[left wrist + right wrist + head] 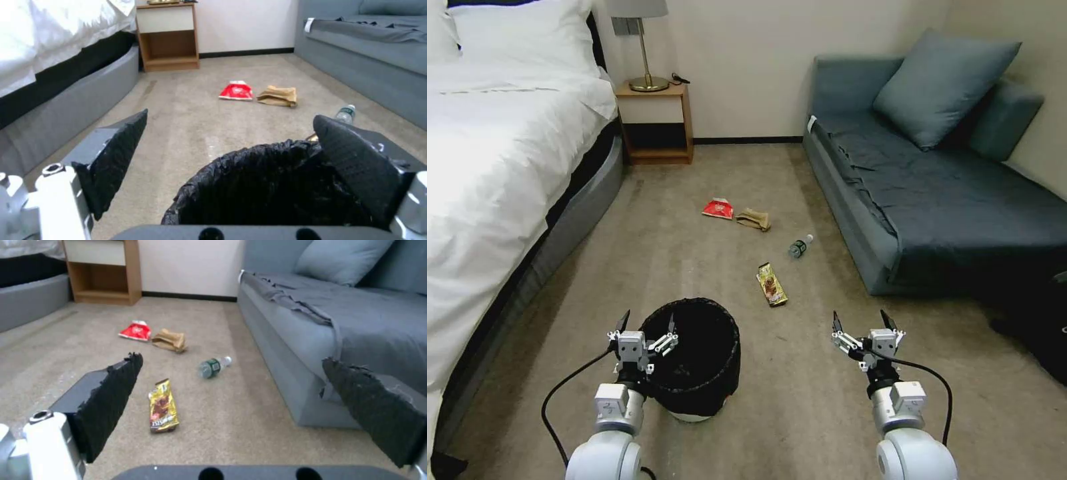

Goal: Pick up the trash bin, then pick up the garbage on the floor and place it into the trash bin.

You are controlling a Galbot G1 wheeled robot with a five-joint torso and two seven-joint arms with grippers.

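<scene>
Left gripper: jaws spread wide, holding nothing, poised over the near-left rim of the trash bin, one jaw outside the rim and one above the opening. The bin stands on the carpet directly ahead, black liner crinkled over the edge, white base visible below.

Right gripper: jaws wide apart, empty, hovering clear of everything, well right of the bin.

Garbage, near to far: yellow-brown snack wrapper just beyond the bin; clear bottle near the sofa; tan crumpled paper beside the red-white packet.

Risk, judged: closing on liner alone rather than the rigid rim could let the bag slip or pull free, tipping the bin on lift
</scene>
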